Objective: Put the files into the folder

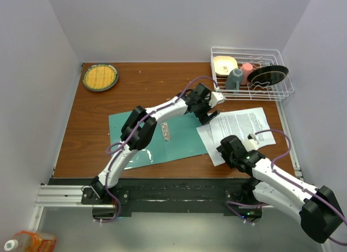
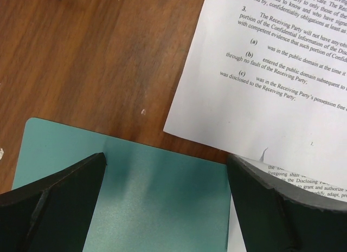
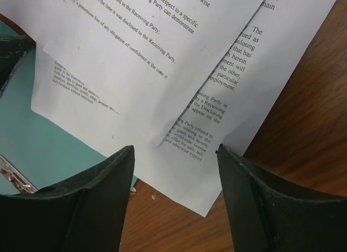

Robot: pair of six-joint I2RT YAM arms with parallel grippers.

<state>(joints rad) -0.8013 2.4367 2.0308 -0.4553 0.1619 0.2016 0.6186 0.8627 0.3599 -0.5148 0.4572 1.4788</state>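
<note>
The teal folder [image 1: 179, 138] lies flat on the wooden table, with my left arm stretched across it. My left gripper [image 1: 209, 115] hovers open over the folder's far right corner [image 2: 162, 198], with nothing between its fingers [image 2: 59, 203]. The files [image 1: 238, 126], white sheets of dense black text, lie fanned just right of the folder, their left edge overlapping it [image 3: 108, 100]. My right gripper [image 1: 227, 148] stands open above the near corner of the files [image 3: 206, 176], holding nothing. In the left wrist view a sheet [image 2: 260, 78] lies beside the folder corner.
A white wire dish rack [image 1: 282, 92] at the back right holds a bowl, cups and a black plate. A green-rimmed yellow plate [image 1: 100, 77] sits at the back left. A metal clip [image 3: 13, 176] shows on the folder. Walls enclose the table.
</note>
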